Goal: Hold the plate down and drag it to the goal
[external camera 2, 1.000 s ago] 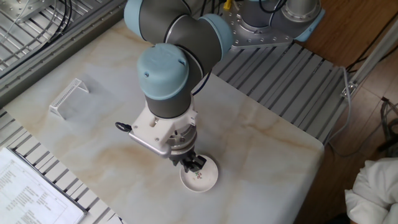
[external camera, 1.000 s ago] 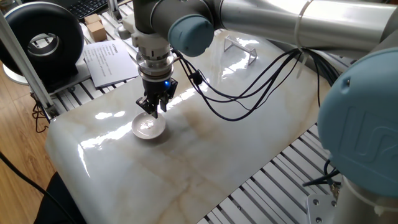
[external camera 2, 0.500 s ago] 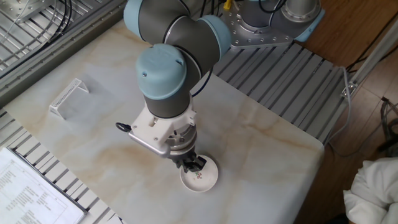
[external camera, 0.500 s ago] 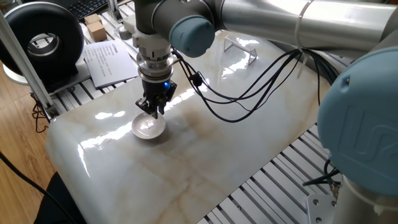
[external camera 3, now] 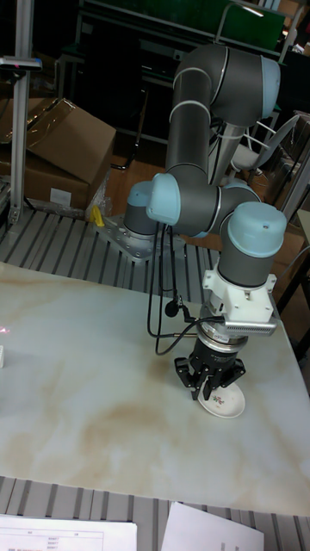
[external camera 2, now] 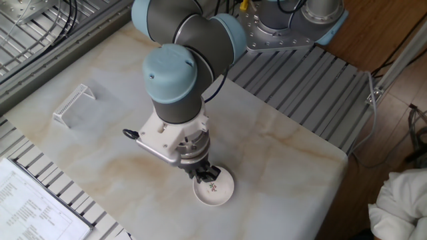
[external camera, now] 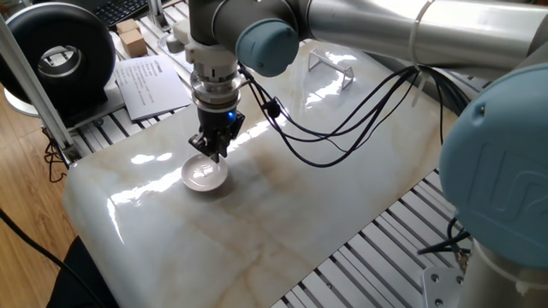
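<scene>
We see the gripper at the rim of the plate, jaws near-closed, holding nothing. Plate sits at the marble table end, well apart from the goal. Whole drag left, we judge.

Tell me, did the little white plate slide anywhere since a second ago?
No. The plate sits at the same spot relative to the glare streak on the marble table, far from the clear goal. The pincer is above it.
</scene>
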Robot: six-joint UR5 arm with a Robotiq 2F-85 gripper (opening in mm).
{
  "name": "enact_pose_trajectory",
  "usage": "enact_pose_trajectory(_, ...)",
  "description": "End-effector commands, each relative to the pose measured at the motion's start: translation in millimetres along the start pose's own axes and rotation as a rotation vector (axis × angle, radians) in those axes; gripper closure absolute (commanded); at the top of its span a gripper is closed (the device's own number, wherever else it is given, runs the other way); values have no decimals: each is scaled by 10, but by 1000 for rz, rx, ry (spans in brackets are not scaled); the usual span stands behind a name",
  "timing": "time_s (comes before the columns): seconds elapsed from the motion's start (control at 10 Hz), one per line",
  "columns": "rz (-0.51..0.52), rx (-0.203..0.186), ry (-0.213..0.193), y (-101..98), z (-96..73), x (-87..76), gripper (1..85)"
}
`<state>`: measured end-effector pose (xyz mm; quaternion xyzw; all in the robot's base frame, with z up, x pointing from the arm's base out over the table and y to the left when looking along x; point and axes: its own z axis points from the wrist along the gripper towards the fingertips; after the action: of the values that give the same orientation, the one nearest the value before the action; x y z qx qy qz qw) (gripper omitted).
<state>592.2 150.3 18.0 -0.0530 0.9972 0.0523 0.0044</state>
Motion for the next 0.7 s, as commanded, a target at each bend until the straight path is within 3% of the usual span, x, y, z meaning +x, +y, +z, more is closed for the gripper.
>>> enact_pose_trajectory(0.0, 3, -14, -5, -13, -10, -8, 600)
enact_pose_trajectory(0.2, 6, -19, -8, -13, 37, -21, 600)
enact_pose_trajectory(0.6, 20, -76, -17, 97, 90, -28, 607)
